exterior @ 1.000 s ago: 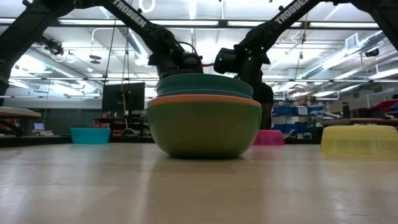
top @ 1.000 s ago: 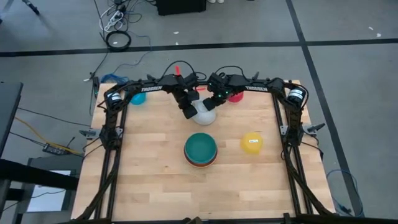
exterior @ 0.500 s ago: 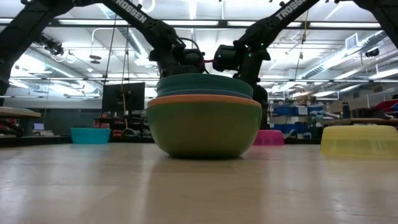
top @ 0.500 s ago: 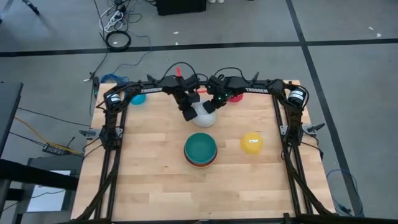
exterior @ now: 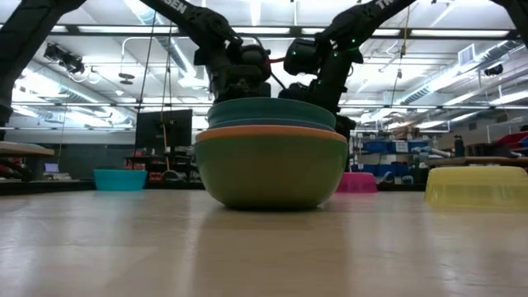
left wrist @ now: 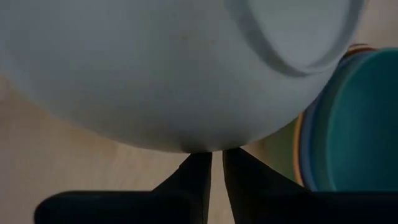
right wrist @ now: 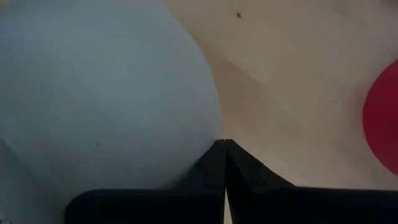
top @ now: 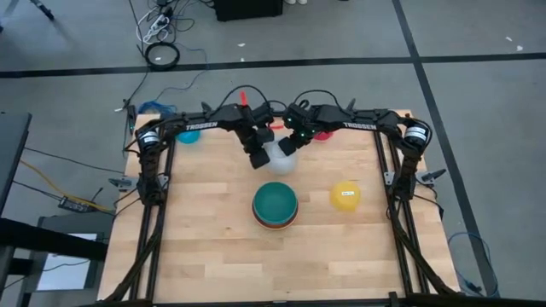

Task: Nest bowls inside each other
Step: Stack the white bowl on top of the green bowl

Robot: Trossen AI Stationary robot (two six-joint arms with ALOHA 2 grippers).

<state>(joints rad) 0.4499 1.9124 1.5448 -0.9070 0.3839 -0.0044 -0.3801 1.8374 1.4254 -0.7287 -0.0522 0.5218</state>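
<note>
A white bowl [top: 278, 156] hangs upside down above the table's far middle, between my two grippers. Its outer wall and foot ring [left wrist: 292, 56] fill the left wrist view. My left gripper [top: 257, 159] is shut on its left edge. My right gripper [top: 291, 146] is shut at its right side. Nearer on the table stands a stack of bowls [top: 275, 205], teal on top [exterior: 272, 109], then orange [exterior: 272, 132] and green [exterior: 271, 173] outermost. In the low view the stack hides the white bowl. My left gripper pinches the white bowl's rim [left wrist: 200, 148] between its two fingers, slanting down from the table's left. The bowl is lifted clear, its bottom turned up. My right gripper meets the bowl's outer wall near the rim [right wrist: 211, 134] with its shut fingertips [right wrist: 217, 163], slanting down from the right. Whether any rim lies between them I cannot tell.
A yellow bowl [top: 345, 195] lies upside down right of the stack. A red bowl [top: 323, 133] sits at the far edge behind my right arm, and a light blue bowl [top: 188, 135] at the far left. Bare wood lies toward the near edge.
Both grippers have risen together with the white bowl held between them, lifting it higher above the table behind the stack. Neither has opened or shut.
</note>
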